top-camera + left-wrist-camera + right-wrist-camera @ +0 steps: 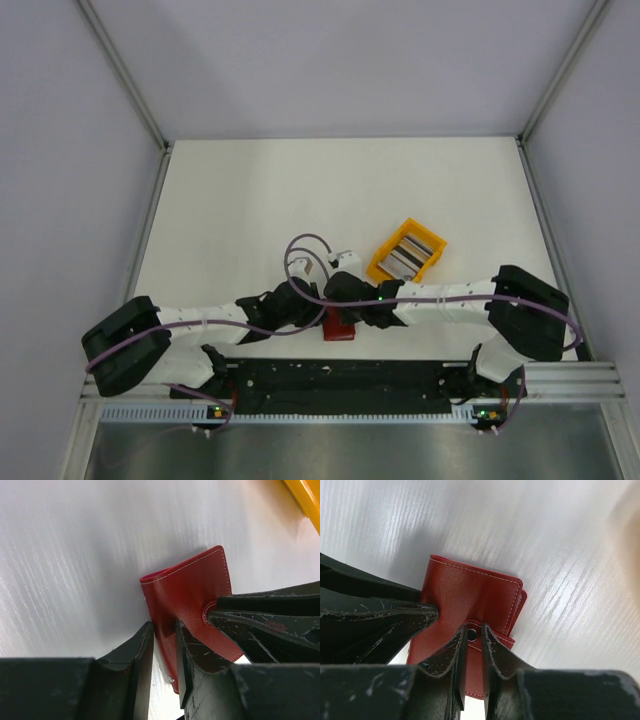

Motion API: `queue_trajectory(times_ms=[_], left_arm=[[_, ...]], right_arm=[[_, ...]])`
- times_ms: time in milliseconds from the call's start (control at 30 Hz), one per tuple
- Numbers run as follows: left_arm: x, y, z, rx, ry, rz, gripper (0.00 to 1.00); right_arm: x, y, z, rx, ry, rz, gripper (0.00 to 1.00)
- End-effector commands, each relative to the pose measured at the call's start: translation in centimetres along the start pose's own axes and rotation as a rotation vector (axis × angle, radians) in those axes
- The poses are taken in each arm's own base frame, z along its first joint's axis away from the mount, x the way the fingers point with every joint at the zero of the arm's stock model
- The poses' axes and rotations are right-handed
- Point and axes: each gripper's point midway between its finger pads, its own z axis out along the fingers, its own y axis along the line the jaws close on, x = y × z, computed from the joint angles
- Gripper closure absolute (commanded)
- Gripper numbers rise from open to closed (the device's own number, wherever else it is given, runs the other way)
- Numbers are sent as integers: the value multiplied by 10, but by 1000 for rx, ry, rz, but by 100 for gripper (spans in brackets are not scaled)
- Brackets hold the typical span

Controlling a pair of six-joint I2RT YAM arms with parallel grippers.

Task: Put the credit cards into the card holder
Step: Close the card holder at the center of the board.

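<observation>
— Reporting from the fingers outward: the left fingers (143, 662) stand narrow, nipping the near edge of the card holder (185, 595). The right fingers (452, 662) are narrow too, closed about its snap tab (471, 634).

— And the holder itself?

— Folded shut, low over the worktop (250, 200) between both arms. I cannot tell whether it lies flat or is tipped up. The credit cards (410, 252) sit in the yellow bin (381, 263), beyond the holder and to its right, apart from it.

— Recommendation for the step?

— Judged to be unsnapping. The left should pin the cover firmly while the right peels the tab off its stud, drawing it away from the holder, lest the whole case lift.

— Differences between views?

— Only the right wrist view shows the stud between the fingers. Only the wrist views show the holder's stitched far edge and mouth. Only the overhead shows the cards, and there the arms hide most of the holder.
</observation>
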Motion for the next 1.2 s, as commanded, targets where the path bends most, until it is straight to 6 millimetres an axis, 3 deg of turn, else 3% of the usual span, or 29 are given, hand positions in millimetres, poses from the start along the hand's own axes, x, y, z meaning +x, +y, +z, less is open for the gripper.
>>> queue_trajectory(times_ms=[0,133,367,700,1167], left_arm=[[22,27,1,-77,61,15,72],[21,27,2,-75,58,13,72],[22,27,2,-77,61,14,72],[24,29,1,-78,64,8,73],[26,32,2,-79,63,7,73]], right_arm=[[56,-25,19,106,151,-56,88],[62,-25,20,115,166,-61,98],[61,-30,19,137,153,-68,100],[27,-2,2,-60,20,80,100],[5,-3,-11,-147,-52,186,100]])
